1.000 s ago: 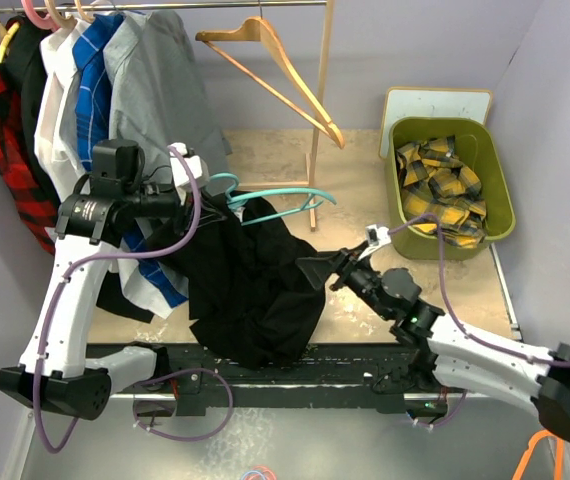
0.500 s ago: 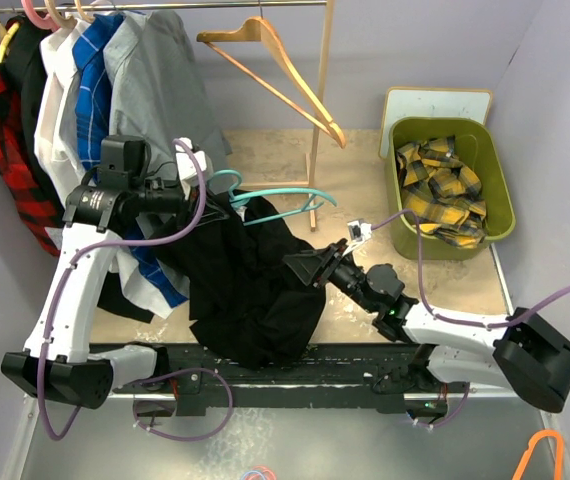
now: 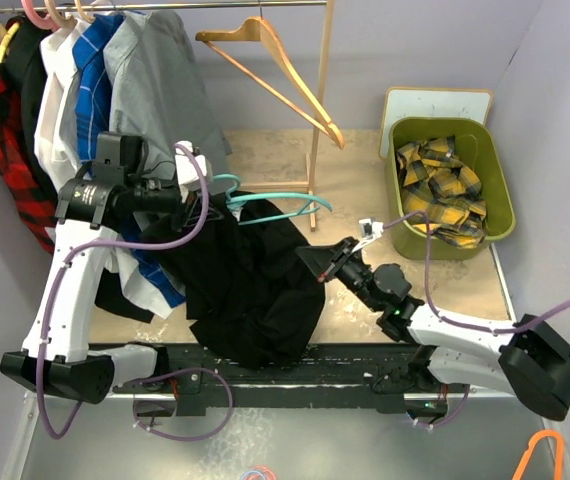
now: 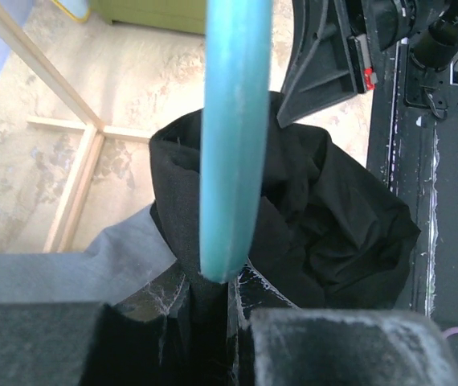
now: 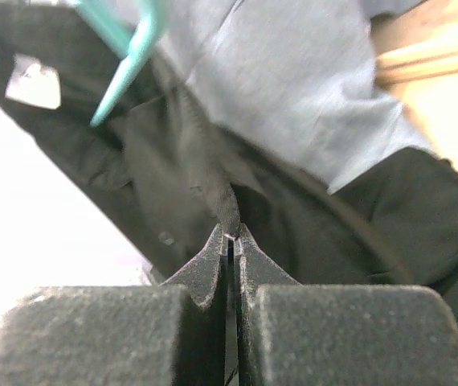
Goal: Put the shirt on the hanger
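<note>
Right tool pinches a thin fold of shirt as left tool grips the hanger; tugging could slip it.

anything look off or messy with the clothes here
Yes: the shirt is not sitting squarely on the hanger. It hangs bunched from the end that the left end effector grips, and most of the fabric slumps in a crumpled heap below. The right end effector is pinched shut on one fold.
</note>
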